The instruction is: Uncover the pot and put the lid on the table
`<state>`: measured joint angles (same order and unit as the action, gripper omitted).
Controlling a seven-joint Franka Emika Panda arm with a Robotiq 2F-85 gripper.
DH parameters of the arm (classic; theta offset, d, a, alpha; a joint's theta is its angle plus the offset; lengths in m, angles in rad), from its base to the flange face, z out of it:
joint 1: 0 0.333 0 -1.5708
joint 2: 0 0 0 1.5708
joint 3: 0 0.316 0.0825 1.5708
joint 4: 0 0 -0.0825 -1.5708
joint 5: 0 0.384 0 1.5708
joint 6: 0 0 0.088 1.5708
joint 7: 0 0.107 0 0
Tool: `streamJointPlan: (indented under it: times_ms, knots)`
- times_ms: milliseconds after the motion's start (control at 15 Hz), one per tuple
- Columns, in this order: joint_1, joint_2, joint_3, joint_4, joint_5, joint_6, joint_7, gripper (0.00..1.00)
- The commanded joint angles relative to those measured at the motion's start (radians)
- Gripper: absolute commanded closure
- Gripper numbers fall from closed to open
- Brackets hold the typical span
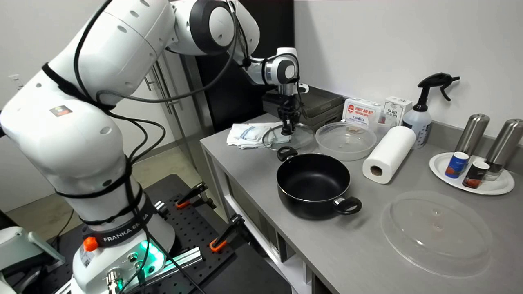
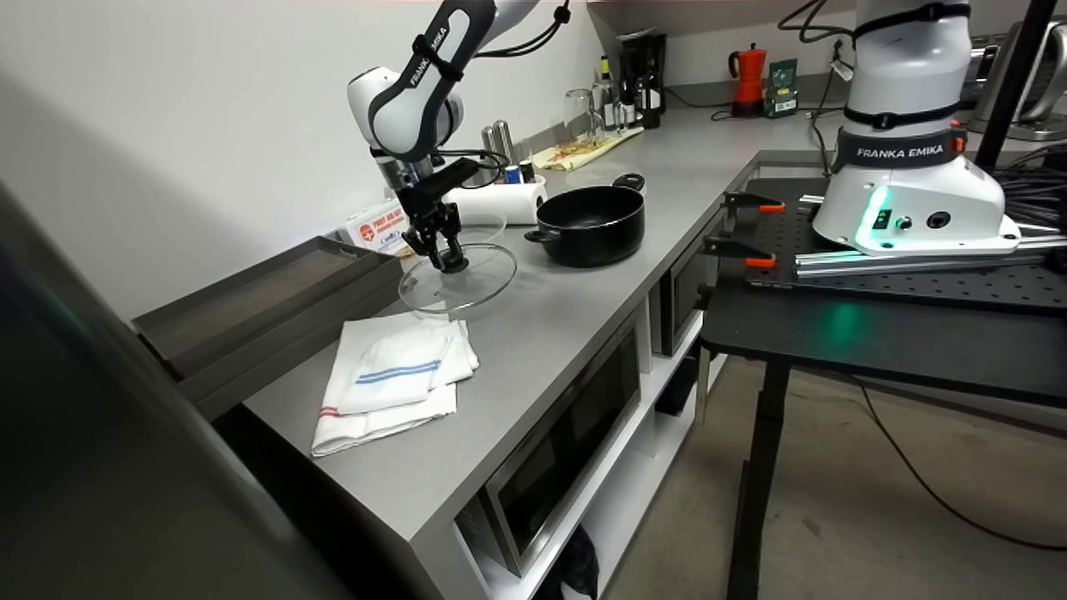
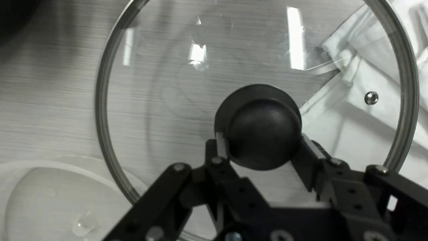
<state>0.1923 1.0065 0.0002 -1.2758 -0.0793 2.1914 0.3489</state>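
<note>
The black pot [image 1: 314, 175] stands uncovered on the grey table [image 1: 359, 245]; its inside looks empty. It also shows in an exterior view [image 2: 590, 229], and a dark corner of it shows in the wrist view [image 3: 15, 15]. The round glass lid [image 3: 101, 90] has a metal rim and a black knob [image 3: 265, 130]. My gripper [image 3: 262, 134] is shut on this knob, one finger on each side. In both exterior views the lid [image 1: 302, 138] [image 2: 492, 279] is beside the pot, partly over the towel's edge. It is held above the table.
A folded white towel [image 2: 400, 375] lies beside the lid. A clear plastic container [image 1: 346, 141], paper-towel roll [image 1: 394, 151] and first aid box [image 1: 361, 111] stand near the wall. Grey trays [image 2: 275, 308] are at the back. A clear plastic cover [image 1: 437, 241] lies on the table.
</note>
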Motion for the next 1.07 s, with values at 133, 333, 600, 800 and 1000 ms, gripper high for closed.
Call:
streamJointPlan:
  times_ms: [133, 333, 600, 800, 1000]
  knots:
    - [-0.018, 0.093, -0.010, 0.154, 0.048, -0.092, -0.001, 0.75]
    - [-0.028, 0.122, -0.010, 0.187, 0.058, -0.116, 0.000, 0.75]
    - [-0.033, 0.147, -0.008, 0.214, 0.066, -0.126, -0.003, 0.75]
    - [-0.032, 0.157, -0.008, 0.231, 0.067, -0.132, -0.003, 0.75]
    - [-0.032, 0.166, -0.007, 0.247, 0.068, -0.141, -0.003, 0.75]
